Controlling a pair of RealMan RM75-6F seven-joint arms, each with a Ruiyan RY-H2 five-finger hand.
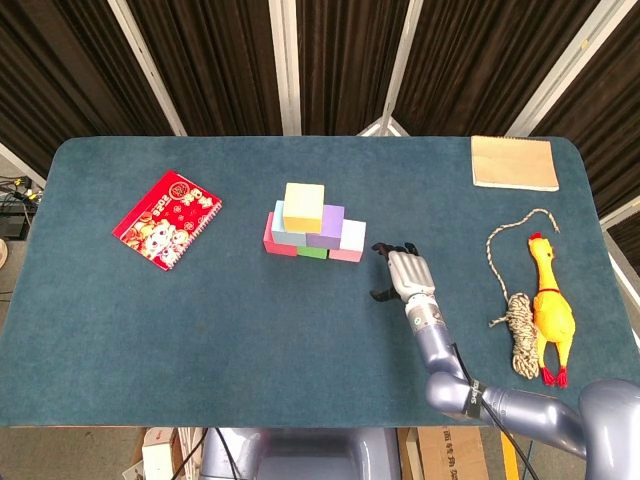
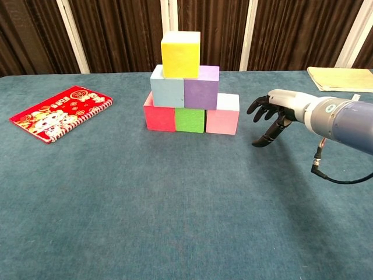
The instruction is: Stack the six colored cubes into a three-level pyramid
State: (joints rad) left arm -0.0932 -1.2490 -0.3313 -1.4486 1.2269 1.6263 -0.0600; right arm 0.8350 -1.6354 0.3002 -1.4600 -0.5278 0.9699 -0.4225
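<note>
A pyramid of cubes stands mid-table. Its bottom row is a red cube [image 2: 158, 114], a green cube [image 2: 190, 120] and a pink cube [image 2: 222, 116]. On them rest a light blue cube [image 2: 167, 87] and a purple cube [image 2: 201, 87], and a yellow cube [image 2: 180, 53] [image 1: 303, 205] tops the stack. My right hand [image 2: 272, 114] [image 1: 404, 273] hovers just right of the pink cube, open, fingers spread and pointing toward it, holding nothing. No view shows my left hand.
A red notebook [image 1: 167, 218] lies at the left. At the right are a rubber chicken [image 1: 551, 305], a coiled rope [image 1: 519, 320] and a tan pad [image 1: 514, 162] near the far corner.
</note>
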